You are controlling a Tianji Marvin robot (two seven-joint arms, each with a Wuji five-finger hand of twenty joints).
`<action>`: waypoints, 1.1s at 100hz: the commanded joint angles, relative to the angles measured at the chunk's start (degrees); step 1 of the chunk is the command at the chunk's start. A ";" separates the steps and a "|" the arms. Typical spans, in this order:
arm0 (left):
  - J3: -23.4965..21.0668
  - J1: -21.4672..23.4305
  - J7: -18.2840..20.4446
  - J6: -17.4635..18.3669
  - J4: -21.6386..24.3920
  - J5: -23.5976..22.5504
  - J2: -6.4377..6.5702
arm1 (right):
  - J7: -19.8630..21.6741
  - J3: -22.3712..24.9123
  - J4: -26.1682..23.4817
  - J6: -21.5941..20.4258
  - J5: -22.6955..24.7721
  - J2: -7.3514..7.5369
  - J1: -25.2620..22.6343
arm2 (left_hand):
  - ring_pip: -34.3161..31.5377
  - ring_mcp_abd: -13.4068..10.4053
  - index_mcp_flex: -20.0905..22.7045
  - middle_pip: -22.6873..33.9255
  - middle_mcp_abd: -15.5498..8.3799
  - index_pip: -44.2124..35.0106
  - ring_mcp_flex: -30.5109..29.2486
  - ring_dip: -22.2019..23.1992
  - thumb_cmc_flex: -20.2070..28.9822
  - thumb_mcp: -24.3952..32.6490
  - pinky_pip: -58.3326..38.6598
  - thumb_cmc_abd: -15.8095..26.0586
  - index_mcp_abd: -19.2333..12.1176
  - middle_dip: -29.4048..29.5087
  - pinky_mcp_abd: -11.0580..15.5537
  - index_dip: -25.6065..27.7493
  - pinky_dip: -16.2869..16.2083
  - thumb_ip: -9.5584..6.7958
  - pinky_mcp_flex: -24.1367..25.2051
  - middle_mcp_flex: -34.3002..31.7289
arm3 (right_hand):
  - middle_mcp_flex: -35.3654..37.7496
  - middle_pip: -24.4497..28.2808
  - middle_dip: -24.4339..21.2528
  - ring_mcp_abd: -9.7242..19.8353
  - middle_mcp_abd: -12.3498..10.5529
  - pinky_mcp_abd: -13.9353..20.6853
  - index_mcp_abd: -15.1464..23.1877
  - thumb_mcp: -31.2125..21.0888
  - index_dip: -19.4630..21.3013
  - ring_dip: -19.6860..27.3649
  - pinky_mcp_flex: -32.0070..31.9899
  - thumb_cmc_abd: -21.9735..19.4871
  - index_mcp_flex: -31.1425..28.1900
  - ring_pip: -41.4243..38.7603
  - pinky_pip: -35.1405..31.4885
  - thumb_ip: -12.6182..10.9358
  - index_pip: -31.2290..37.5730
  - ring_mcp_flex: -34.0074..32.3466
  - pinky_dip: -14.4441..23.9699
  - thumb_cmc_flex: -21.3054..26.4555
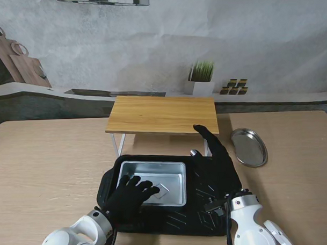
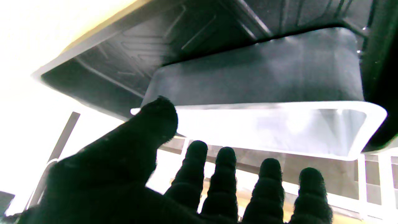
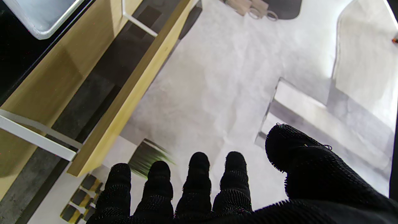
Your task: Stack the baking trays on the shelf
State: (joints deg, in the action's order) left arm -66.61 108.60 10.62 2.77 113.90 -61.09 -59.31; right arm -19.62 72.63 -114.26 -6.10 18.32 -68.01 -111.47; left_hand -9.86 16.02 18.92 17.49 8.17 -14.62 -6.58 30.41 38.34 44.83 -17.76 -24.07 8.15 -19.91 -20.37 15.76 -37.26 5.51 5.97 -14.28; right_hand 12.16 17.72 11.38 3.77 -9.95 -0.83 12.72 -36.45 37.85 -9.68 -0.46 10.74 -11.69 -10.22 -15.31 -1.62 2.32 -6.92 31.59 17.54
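Your silver baking tray (image 1: 152,182) sits inside the black tray (image 1: 210,220) on the table (image 1: 47,169), just nearer to me than the wooden shelf (image 1: 162,114). Your left hand (image 1: 132,199) hovers over its near rim, fingers (image 2: 197,168) spread, gripping nothing. Your right hand (image 1: 216,161) stands edge-up at the black tray's right side, fingers (image 3: 199,177) straight and thumb spread wide, empty. The shelf top is bare; an oval plate (image 1: 249,146) lies well right. Only the left wrist view shows the silver tray's rim (image 2: 264,130) from alongside.
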 commanded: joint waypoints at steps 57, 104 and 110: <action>-13.28 8.42 -16.07 11.14 0.15 26.53 -4.49 | 2.79 -2.82 1.69 1.99 0.94 0.05 2.13 | 4.97 0.73 4.58 -3.53 2.51 4.07 0.78 0.05 -3.46 -8.71 9.62 8.38 1.09 1.89 0.14 -2.37 -3.25 -0.63 0.93 -2.08 | -0.58 3.39 1.09 1.37 -0.58 2.28 0.32 -11.38 -1.17 -0.24 0.83 3.98 -2.61 -1.07 -0.48 -1.98 0.83 -0.70 -0.85 2.57; -17.35 10.13 -16.78 15.92 -0.55 33.83 -5.40 | 11.20 7.07 -5.66 12.67 11.72 2.32 -2.84 | 5.05 1.11 5.96 -4.62 3.51 4.74 1.10 -0.16 -2.69 -12.05 10.03 10.50 2.03 2.22 -0.36 -2.88 -1.41 -1.01 0.82 -2.81 | 2.46 24.27 8.92 -4.58 3.86 -5.96 -7.17 -8.79 -2.86 -10.58 8.59 5.77 -3.51 -21.12 -21.55 1.27 21.55 -5.92 3.30 1.03; -17.46 10.16 -16.78 15.93 -0.40 33.77 -5.40 | 12.85 9.75 -6.68 13.84 13.18 2.61 -3.97 | 5.05 1.04 5.93 -4.66 3.46 4.83 1.10 -0.16 -2.68 -12.12 9.96 10.57 1.98 2.19 -0.29 -2.88 -1.40 -1.04 0.82 -2.81 | 3.36 25.24 9.33 -5.37 4.48 -6.29 -7.84 -8.39 -3.49 -11.70 8.44 5.74 -3.78 -23.38 -24.17 1.35 23.94 -6.68 3.14 1.01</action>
State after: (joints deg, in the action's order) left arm -83.94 118.41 -6.64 18.60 112.91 -27.33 -64.48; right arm -7.48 80.80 -120.14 6.67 31.60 -66.06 -114.37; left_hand -6.17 17.02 24.06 13.97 10.78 -10.91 -6.60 30.39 36.38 33.95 -9.20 -15.38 10.13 -18.42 -20.52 13.52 -39.00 5.49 6.21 -16.83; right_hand 14.61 41.03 19.87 -0.75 -6.04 -6.59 5.86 -46.21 35.16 -20.04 7.91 15.69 -15.25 -31.56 -36.41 -1.72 23.97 -12.45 34.69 19.04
